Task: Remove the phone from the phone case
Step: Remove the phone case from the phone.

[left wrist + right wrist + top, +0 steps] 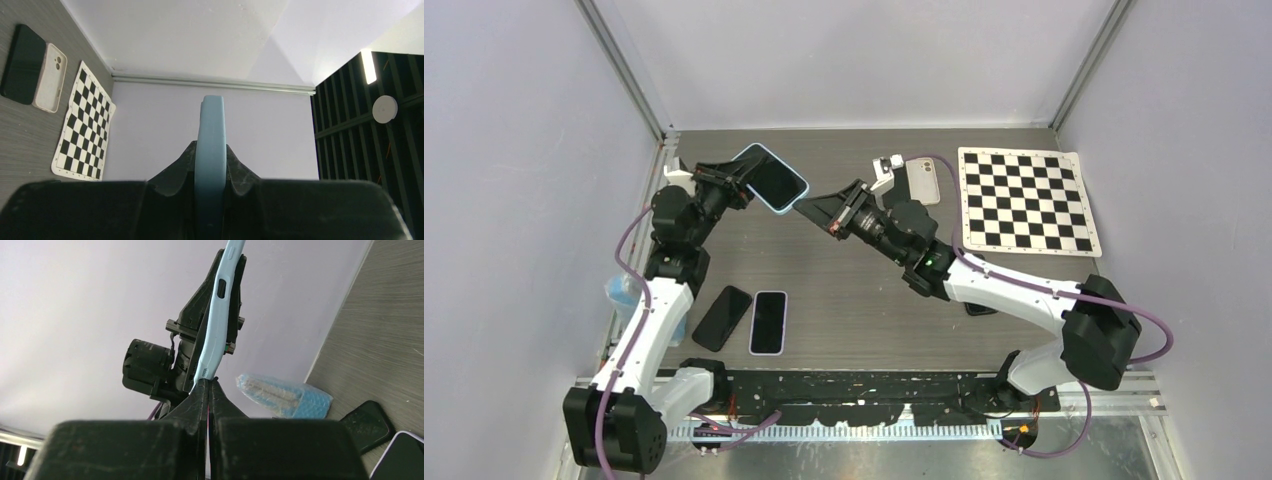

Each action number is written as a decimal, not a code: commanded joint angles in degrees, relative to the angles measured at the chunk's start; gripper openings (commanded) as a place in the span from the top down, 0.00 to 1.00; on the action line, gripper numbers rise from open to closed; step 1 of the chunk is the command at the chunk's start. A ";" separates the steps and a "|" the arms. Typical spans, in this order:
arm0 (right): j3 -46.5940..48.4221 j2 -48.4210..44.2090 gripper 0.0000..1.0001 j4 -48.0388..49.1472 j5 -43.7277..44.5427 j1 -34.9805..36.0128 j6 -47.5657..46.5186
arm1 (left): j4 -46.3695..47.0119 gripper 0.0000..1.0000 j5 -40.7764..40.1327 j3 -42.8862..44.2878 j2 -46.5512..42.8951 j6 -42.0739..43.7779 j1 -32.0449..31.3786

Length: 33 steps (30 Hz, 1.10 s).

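Dark grey wood-grain counter (854, 290), enclosed by pale walls on three sides, carrying all items.

Right arm (1014, 290), white and black, reaching from the near right corner toward the centre back; left arm (649, 320), of the same build, rising along the left side.

Black-and-white checkerboard mat (1027, 200), lying flat at the back right.

Phone with dark screen (776, 182) seated in its light blue soft phone case (759, 150), held tilted in the air over the back left of the counter, screen toward the overhead camera. The phone is still inside the case.

Left gripper (736, 183), clamped on one edge of the light blue case; in the left wrist view the case edge (210, 140) stands upright between the two fingers.

Right gripper (804, 208), fingers pressed together, their tips meeting the lower end of the case (216, 325). Whether any of the case lip lies between them cannot be told.

Cream-coloured cased phone (925, 180), lying back-up on the counter, just left of the mat.

Bare black phone (722, 317) and pale-rimmed phone with dark screen (768, 322), lying side by side near the front left.

Blue plastic-wrapped pack (619, 295), at the left edge of the counter.
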 commanded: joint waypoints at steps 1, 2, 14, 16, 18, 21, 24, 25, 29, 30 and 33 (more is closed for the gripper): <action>1.66 6.30 0.99 -18.17 12.56 -1.47 -3.19 | 9.08 1.00 9.68 3.82 -3.28 -5.48 -1.88; 1.87 7.37 0.99 -18.34 12.41 -1.58 -3.62 | 9.09 1.00 9.80 4.00 -3.33 -5.47 -1.90; -0.08 8.21 0.94 -12.72 7.81 -3.89 -5.60 | 6.90 1.00 7.32 3.26 -2.47 -1.47 -1.81; -2.49 6.25 0.83 -8.88 4.58 -4.41 -7.22 | 6.49 1.00 6.51 2.96 -2.07 -0.04 -1.81; -5.76 3.73 0.65 -3.23 2.37 -4.93 -9.48 | 6.57 1.00 6.22 2.72 -1.01 0.74 -1.81; -9.50 -0.96 0.36 2.32 -1.08 -5.11 -15.13 | 8.26 1.00 6.63 2.09 0.89 0.60 -1.75; -12.53 -4.02 0.27 5.11 -6.71 -5.16 -18.58 | 9.31 1.00 6.76 1.75 2.20 0.63 -1.79; -13.06 -5.23 0.26 5.68 -8.07 -5.18 -19.60 | 9.33 1.00 6.76 1.74 2.35 0.92 -1.74; -13.30 -7.66 0.28 8.45 -15.50 -5.12 -19.83 | 9.50 1.00 7.42 1.83 3.37 2.12 -1.72; -13.30 -8.41 0.31 9.70 -17.77 -5.14 -19.64 | 9.55 1.00 7.76 1.77 3.66 2.35 -1.77; -12.56 -9.51 0.39 10.67 -20.82 -5.20 -17.63 | 9.88 1.00 9.87 2.34 5.17 4.43 -1.64</action>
